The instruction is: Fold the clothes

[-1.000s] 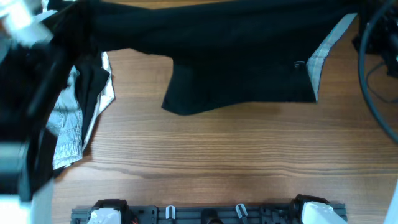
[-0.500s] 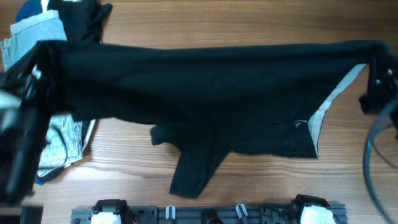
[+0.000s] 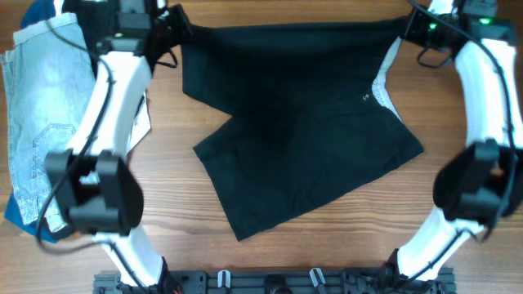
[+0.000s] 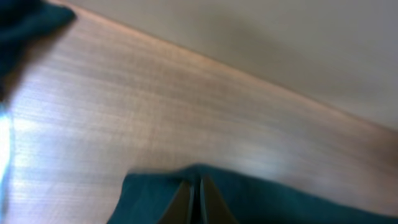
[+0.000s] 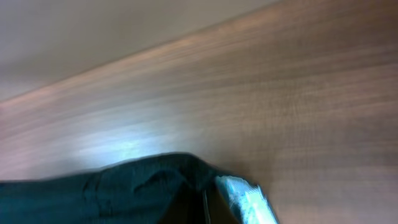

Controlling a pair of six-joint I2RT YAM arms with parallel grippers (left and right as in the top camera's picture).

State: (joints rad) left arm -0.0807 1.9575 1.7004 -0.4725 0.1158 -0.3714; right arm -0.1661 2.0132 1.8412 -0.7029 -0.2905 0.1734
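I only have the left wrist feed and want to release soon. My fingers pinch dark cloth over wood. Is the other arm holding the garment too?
Observer: Yes. The right gripper is shut on the black cloth shorts, at a corner showing pale lining.
Operator: Where is the rest of the garment?
Observer: Overhead, it lies spread on the wooden table, with one leg pointing toward the near edge.
Operator: Is there anything beside my arm?
Observer: A pale blue denim garment lies on the outer side of the left gripper, apart from the shorts.
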